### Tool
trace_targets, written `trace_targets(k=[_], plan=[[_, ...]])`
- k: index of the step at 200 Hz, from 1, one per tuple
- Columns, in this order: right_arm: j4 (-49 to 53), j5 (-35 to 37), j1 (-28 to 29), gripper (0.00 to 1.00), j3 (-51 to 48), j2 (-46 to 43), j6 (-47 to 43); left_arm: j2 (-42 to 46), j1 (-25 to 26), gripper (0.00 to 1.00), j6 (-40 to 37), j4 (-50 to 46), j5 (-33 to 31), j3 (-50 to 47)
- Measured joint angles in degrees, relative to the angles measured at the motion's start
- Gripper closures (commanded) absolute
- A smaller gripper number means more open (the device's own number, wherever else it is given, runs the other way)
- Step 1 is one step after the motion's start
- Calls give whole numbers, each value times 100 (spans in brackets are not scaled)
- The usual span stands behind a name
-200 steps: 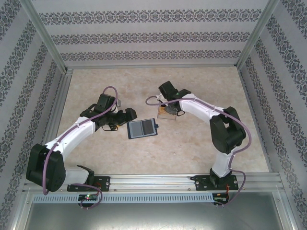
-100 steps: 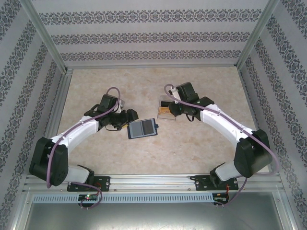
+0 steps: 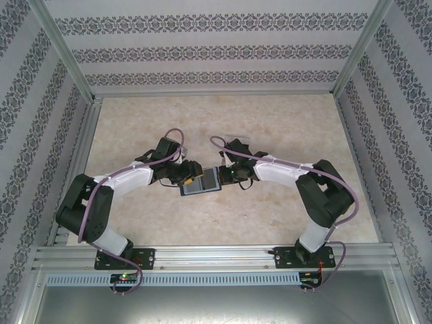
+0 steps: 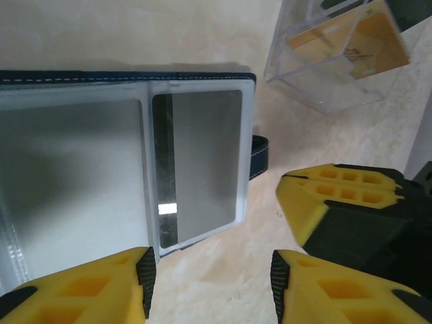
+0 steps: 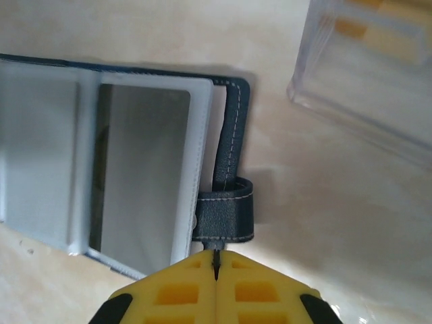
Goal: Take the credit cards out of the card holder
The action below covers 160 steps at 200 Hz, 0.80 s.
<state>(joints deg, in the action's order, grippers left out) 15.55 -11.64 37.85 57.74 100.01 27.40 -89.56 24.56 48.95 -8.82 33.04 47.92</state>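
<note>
Presently, one tan card (image 4: 368, 40) lies in clear box (image 4: 317, 91); grey card (image 4: 202, 162) not yet removed from card holder (image 3: 200, 182). Left tool (image 4: 209, 290) open, right tool (image 5: 216, 290) closed.

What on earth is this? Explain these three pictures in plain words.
Two robot arms, a left arm and a right arm, are bolted at a table's near edge, each ending in a yellow two-finger gripper. The wide picture comes from a camera above and behind them; the other two from cameras on the wrists. On the table lies an open dark blue card holder, grey panels up; beside it a clear plastic box with a tan card inside. The left gripper is open at the holder's edge, holding nothing. The right gripper is shut, its tips at the holder's closing tab; whether it pinches the tab is unclear.
</note>
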Motion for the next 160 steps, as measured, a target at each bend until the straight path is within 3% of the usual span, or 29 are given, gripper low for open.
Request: trace_targets(k=[160], plan=[[-74, -48, 227, 96, 573, 546, 140, -758, 96, 60, 238, 326, -9, 46]])
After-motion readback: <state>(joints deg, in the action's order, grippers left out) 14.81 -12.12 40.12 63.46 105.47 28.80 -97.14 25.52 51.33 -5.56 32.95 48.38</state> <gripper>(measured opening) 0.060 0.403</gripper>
